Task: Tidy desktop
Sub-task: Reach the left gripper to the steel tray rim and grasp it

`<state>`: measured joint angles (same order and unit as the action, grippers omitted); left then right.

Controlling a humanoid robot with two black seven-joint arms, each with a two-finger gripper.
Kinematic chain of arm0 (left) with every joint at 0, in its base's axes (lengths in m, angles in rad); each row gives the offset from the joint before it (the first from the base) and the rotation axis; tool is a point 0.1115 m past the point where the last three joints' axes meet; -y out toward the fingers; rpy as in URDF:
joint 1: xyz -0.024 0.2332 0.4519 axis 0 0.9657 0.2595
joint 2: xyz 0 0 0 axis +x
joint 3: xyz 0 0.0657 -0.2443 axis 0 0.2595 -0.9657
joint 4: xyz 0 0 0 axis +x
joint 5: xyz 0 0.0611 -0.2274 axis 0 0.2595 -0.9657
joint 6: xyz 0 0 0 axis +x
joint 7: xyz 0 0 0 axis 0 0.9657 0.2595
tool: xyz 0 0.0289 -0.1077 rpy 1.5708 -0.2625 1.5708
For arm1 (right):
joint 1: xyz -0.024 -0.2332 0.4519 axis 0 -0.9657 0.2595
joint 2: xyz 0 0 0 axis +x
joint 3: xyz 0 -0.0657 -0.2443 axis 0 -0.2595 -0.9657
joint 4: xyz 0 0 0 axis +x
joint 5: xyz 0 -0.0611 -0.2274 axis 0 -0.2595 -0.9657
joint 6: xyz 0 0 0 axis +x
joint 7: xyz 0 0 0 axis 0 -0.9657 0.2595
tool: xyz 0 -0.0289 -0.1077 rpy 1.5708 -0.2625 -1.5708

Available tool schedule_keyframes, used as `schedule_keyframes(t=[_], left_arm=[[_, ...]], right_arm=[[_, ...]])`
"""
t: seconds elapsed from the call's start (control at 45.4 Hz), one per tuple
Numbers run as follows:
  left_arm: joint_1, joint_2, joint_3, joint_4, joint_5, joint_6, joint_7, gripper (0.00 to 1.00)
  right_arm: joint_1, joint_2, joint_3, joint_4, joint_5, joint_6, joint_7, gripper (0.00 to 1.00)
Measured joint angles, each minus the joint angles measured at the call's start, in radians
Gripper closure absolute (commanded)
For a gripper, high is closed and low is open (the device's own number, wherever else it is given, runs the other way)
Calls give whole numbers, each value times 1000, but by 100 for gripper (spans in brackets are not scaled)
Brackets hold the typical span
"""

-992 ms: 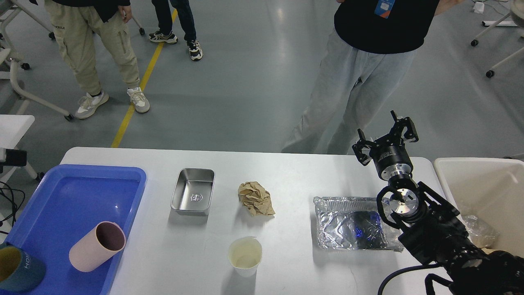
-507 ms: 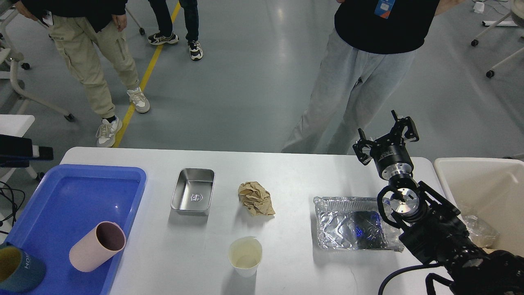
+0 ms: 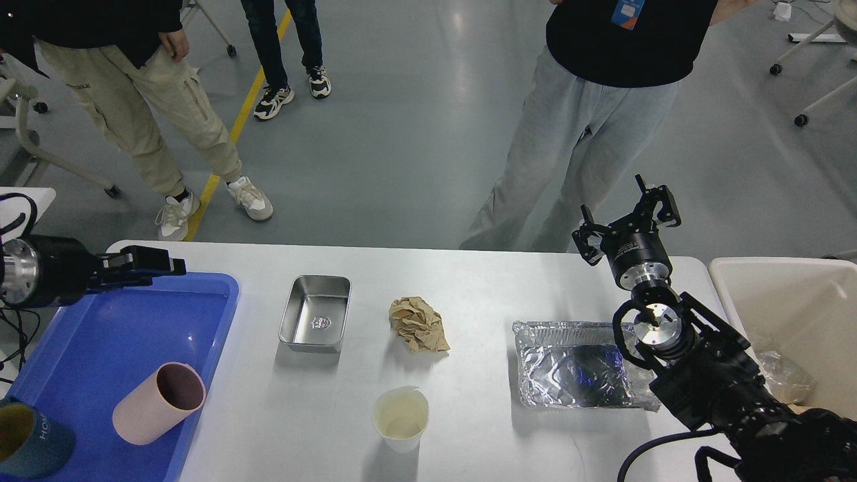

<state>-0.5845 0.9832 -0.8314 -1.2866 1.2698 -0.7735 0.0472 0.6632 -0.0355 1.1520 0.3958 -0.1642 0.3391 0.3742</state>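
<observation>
On white desktop (image 3: 482,415), crumpled paper (image 3: 418,325), foil tray (image 3: 576,365).

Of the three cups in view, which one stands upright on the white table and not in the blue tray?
The cream paper cup stands upright on the desktop. The pink cup lies on its side in the blue tray; the dark green cup is there too.

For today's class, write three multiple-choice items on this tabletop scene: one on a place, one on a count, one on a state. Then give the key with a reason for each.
1. Where does the pink cup lie?
A. In the blue tray
B. On the foil tray
C. In the steel tin

2. How many items sit straight on the bare desktop?
A. Two
B. Four
C. Six

3. What state is the right claw in?
A. Shut on paper
B. Open, empty
C. Holding a cup

Key: 1 A, it lies tipped inside the tray. 2 B: steel tin, crumpled paper, paper cup, foil tray. 3 B, fingers apart, nothing between.
</observation>
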Motion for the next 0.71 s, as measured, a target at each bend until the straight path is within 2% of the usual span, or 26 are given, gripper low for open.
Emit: schedule_keyframes(t=[0.309,0.463,0.705], left_arm=[[-116,-343,96,320,153,51,-11,38],[-169,-460,155,447,177,73,-22,39],[-202,-586,220,561,227,114,-29,39]], right_arm=[[3,-1,-9,31,0,-31,-1,0],[2,-2,-15,34,0,-35,-1,0],[2,-3,-15,34,0,-37,-1,0]])
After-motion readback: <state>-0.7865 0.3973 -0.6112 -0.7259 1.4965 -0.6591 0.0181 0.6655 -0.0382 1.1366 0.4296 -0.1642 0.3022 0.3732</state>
